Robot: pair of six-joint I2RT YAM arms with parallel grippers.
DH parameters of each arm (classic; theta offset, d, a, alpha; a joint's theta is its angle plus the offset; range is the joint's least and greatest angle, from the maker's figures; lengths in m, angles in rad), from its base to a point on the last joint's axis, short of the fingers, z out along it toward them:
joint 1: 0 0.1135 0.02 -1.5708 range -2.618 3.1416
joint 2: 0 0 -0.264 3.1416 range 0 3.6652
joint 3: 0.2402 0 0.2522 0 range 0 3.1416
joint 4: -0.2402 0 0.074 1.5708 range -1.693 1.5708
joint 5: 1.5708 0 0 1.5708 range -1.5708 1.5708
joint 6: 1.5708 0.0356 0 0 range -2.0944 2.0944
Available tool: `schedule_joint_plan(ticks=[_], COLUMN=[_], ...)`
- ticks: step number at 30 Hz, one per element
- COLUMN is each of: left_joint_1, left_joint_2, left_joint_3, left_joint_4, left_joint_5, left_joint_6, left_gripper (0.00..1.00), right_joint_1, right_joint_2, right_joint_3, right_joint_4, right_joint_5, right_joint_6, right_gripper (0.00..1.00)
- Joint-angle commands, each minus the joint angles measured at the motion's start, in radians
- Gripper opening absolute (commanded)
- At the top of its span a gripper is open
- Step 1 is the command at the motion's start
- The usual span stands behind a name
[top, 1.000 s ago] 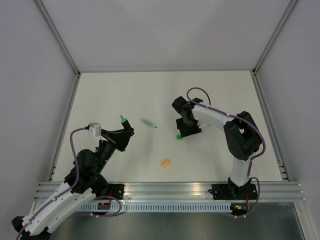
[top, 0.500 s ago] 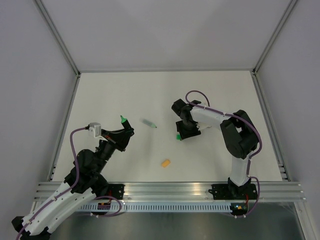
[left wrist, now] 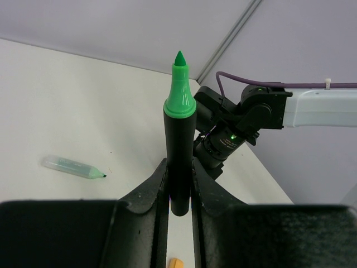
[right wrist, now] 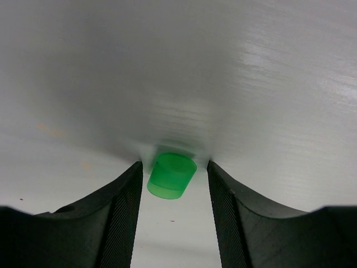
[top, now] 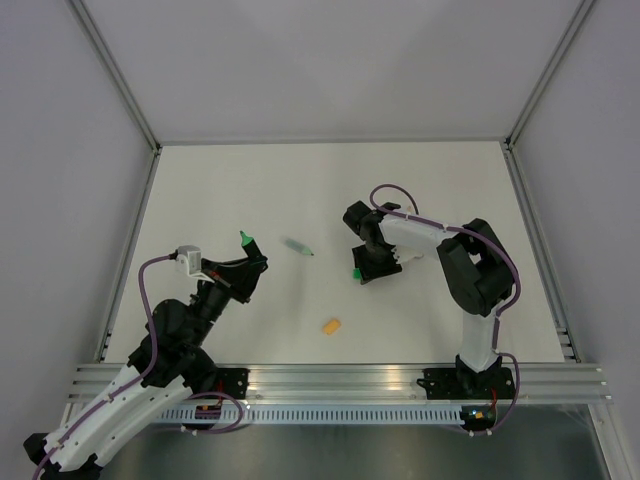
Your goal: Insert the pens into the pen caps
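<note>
The left claw (left wrist: pixel 179 187) is clamped on the black marker (left wrist: pixel 179 139) and holds it by the lower part of the barrel. The marker stands upright between the two fingers, with its green tip free and pointing up. From above, this claw (top: pixel 253 263) hangs over the left part of the desk (top: pixel 450 180).

The right claw (right wrist: pixel 174 165) is down at the desk surface with its fingers apart. The bright green cap (right wrist: pixel 171 175) sits on the desk between them. A thin gap shows on each side of the cap, so neither finger touches it. In the top view the cap (top: pixel 356 273) peeks out at the left edge of this claw (top: pixel 363 270), near the middle of the desk.

The pale green marker (top: pixel 298 247) lies flat on the desk between the two claws, apart from both. Nearer to the arm bases lies a small orange piece (top: pixel 331 325); it is probably a cap, but it is too small to tell.
</note>
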Motion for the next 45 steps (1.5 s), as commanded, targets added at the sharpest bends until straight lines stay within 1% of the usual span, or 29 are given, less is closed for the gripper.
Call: schedule_joint_plan(ticks=[1, 5, 8, 10, 11, 13, 14, 16, 17, 18, 20, 23, 27, 31, 32, 35, 36, 38, 39, 43, 44, 45], left_joint_1=[0.001, 0.001, 0.001, 0.001, 0.001, 0.0, 0.001, 0.001, 0.001, 0.001, 0.001, 0.001, 0.001, 0.001, 0.001, 0.001, 0.001, 0.001, 0.001, 0.001, 0.001, 0.001], left_joint_2=[-0.009, -0.009, -0.003, -0.001, 0.002, 0.002, 0.005, 0.011, 0.02, 0.028, 0.043, 0.075, 0.089, 0.104, 0.115, 0.175, 0.189, 0.216, 0.223, 0.249, 0.256, 0.273], left_joint_3=[0.026, 0.026, 0.024, 0.024, 0.024, 0.023, 0.021, 0.023, 0.023, 0.023, 0.026, 0.027, 0.027, 0.024, 0.027, 0.038, 0.043, 0.046, 0.044, 0.05, 0.052, 0.055], left_joint_4=[0.017, 0.017, 0.02, 0.02, 0.02, 0.022, 0.023, 0.025, 0.029, 0.032, 0.04, 0.048, 0.052, 0.063, 0.066, 0.08, 0.081, 0.098, 0.106, 0.121, 0.132, 0.138], left_joint_5=[-0.017, -0.017, -0.017, -0.017, -0.015, -0.018, -0.02, -0.017, -0.012, -0.005, 0.003, 0.018, 0.02, 0.021, 0.026, 0.06, 0.078, 0.101, 0.122, 0.155, 0.181, 0.196], left_joint_6=[0.012, 0.012, 0.012, 0.012, 0.013, 0.012, 0.013, 0.015, 0.013, 0.013, 0.015, 0.013, 0.016, 0.022, 0.022, 0.024, 0.025, 0.025, 0.03, 0.035, 0.039, 0.039], left_gripper=[0.02, 0.02, 0.02, 0.02, 0.02, 0.02, 0.02, 0.02, 0.02, 0.02, 0.02, 0.02, 0.02, 0.02, 0.02, 0.02, 0.02, 0.02, 0.02, 0.02, 0.02, 0.02], right_joint_1=[0.005, 0.013, 0.015, 0.016, 0.015, 0.016, 0.015, 0.016, 0.018, 0.018, 0.019, 0.019, 0.019, 0.019, 0.019, 0.016, 0.016, 0.016, 0.016, 0.018, 0.018, 0.018], right_joint_2=[0.035, 0.041, 0.044, 0.05, 0.051, 0.051, 0.048, 0.041, 0.041, 0.036, 0.024, 0.001, 0.005, -0.002, -0.014, -0.036, -0.051, -0.073, -0.105, -0.243, -0.31, -0.342], right_joint_3=[-0.019, -0.017, -0.017, -0.011, -0.008, -0.001, 0.002, 0.022, 0.032, 0.048, 0.059, 0.055, 0.056, 0.035, 0.023, -0.008, -0.019, -0.024, -0.031, -0.08, -0.1, -0.109], right_joint_4=[0.011, 0.017, 0.021, 0.035, 0.032, 0.021, 0.017, 0.008, -0.014, -0.024, -0.055, -0.078, -0.083, 0.003, 0.074, 0.19, 0.216, 0.256, 0.267, 0.346, 0.383, 0.402], right_joint_5=[-0.002, 0.002, 0.008, 0.01, 0.01, 0.022, 0.03, 0.071, 0.085, 0.102, 0.162, 0.215, 0.235, 0.237, 0.232, 0.225, 0.217, 0.223, 0.232, 0.258, 0.257, 0.258], right_joint_6=[0.024, 0.018, 0.007, -0.019, -0.027, -0.051, -0.059, -0.103, -0.115, -0.148, -0.177, -0.205, -0.243, -0.342, -0.419, -0.531, -0.613, -0.686, -0.747, -0.885, -0.916, -0.947], right_gripper=[0.56, 0.48, 0.48, 0.46, 0.4, 0.32, 0.24, 0.17, 0.1, 0.05, 0.0, 0.0, 0.0, 0.0, 0.0, 0.0, 0.0, 0.0, 0.0, 0.0, 0.0, 0.0])
